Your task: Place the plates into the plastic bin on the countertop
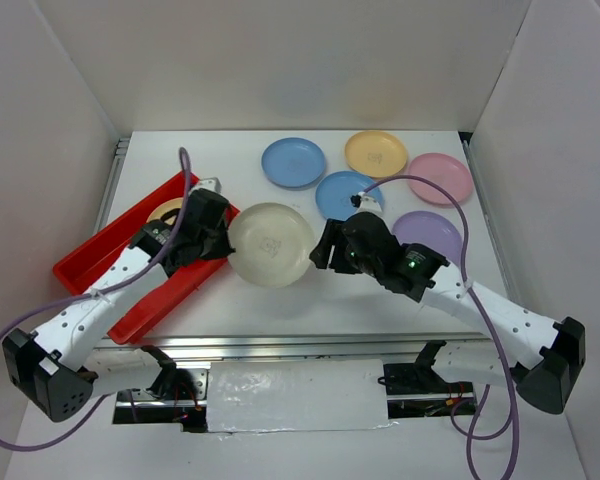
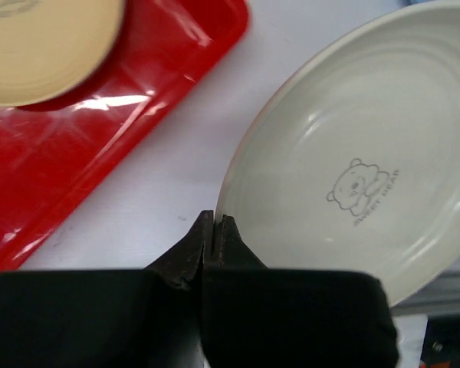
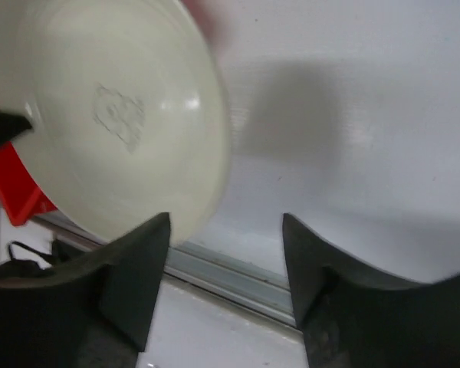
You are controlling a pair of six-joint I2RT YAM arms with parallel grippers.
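1. Seven plates are seen from above. One of them, the cream plate (image 1: 270, 243), is found between the two arms, just right of the red bin (image 1: 90, 265), over the near middle of the countertop (image 1: 280, 305).
2. The left gripper (image 2: 215, 226) is clenched on the left rim of the cream plate, with its fingertips pressed together at the very edge.
3. The right gripper (image 3: 226, 222) is released. Its fingers are spread apart, nothing is gripped between them, and the cream plate is seen tilted just ahead of them.
4. A pale yellow plate (image 1: 165, 210) is laid in the far end of the red bin, partly hidden by the left arm.
5. Five plates are spread flat on the far right of the countertop: the far blue plate (image 1: 293, 162), the nearer blue plate (image 1: 342, 193), the yellow-orange plate (image 1: 375, 153), the pink plate (image 1: 440, 178) and the purple plate (image 1: 427, 232). The purple plate is partly covered by the right arm.
6. The red bin is set at an angle on the left, with its near end close to the metal rail (image 1: 310, 347).
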